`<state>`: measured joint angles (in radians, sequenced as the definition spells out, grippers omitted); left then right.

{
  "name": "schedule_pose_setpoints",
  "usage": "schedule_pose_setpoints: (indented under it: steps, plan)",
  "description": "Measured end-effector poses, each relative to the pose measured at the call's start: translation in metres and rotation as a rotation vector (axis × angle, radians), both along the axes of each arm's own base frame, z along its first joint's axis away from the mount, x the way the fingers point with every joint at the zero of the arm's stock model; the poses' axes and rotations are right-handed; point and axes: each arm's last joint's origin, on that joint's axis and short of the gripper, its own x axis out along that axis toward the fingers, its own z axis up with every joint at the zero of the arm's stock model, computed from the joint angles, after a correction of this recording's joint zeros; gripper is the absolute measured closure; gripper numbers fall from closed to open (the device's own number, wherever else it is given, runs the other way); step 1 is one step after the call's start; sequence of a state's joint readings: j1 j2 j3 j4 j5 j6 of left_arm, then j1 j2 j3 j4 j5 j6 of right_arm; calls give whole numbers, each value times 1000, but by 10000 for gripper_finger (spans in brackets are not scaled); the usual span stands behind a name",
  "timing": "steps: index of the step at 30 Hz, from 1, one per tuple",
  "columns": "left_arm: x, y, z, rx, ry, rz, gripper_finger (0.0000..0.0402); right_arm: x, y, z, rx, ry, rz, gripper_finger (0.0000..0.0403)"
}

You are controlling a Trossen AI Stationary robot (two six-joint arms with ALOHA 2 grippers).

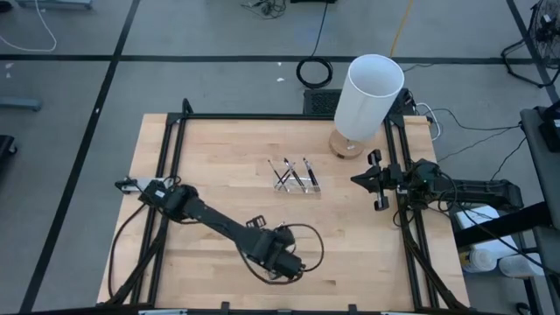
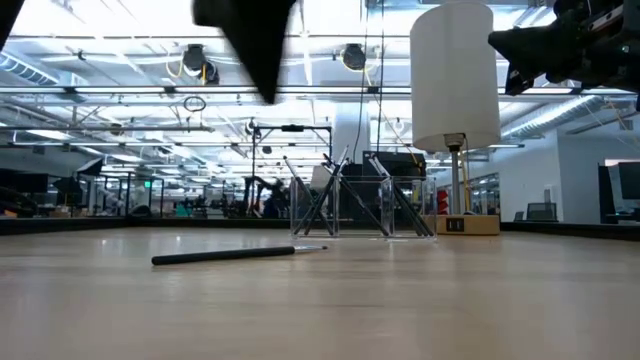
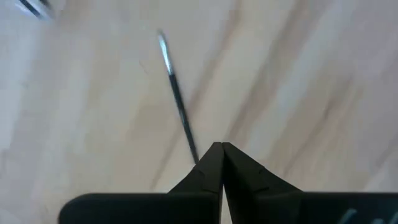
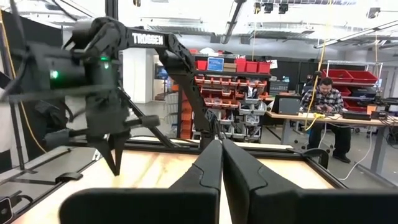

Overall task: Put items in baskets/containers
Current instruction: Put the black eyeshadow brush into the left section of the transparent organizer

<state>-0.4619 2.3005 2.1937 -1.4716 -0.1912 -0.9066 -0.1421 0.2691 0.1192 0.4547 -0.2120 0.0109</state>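
I have one stick (image 3: 179,106) lying loose on the counter (image 1: 210,184), near its front edge and just ahead of my left pincer (image 3: 221,148), whose fingers are pressed together with nothing between them. The other sticks (image 1: 295,175) lean crosswise in the clear tray (image 2: 360,205) at mid-counter, beside the white cylinder (image 1: 367,96).

I judge the stick light, stiff and thin, and round enough to roll if nudged from the side. I would open narrowly, come straight down across its dark shaft near the middle, away from the pale tip, and close gently; it lies flat, so the fingertips must nearly touch the wood.

The low view shows the stick flat on the wood and the tray standing well behind it; the high view hides that stick under my left arm. The left wrist view gives its direction. My right pincer (image 4: 221,144) waits closed at the counter's right edge, well clear of the tray.
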Motion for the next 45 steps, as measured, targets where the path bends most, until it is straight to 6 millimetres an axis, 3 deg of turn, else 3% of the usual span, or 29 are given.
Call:
schedule_pose_setpoints:
  steps: [4,9,16,20,25,30,40,42,45]
  plan:
    - [14,12,10,9,-109,41,390,0,0,0,2,-3,1,403]
    - [22,37,2,46,-95,97,356,0,0,0,5,4,4,403]
    - [26,63,-29,65,-6,68,236,1,0,-3,1,27,3,403]
    - [28,71,-51,-8,42,34,160,1,0,-4,-12,44,0,403]
    - [27,70,-52,-27,53,-1,99,1,0,-4,-16,44,-1,403]
    - [22,69,-52,-70,115,6,92,1,0,-4,-17,43,-1,403]
    - [15,70,-67,-39,161,-4,127,1,0,-6,-3,62,1,403]
    - [8,68,-65,-23,170,-31,124,1,0,-7,-2,72,1,403]
    - [-6,59,-48,-7,107,-64,116,2,0,-9,-2,96,1,403]
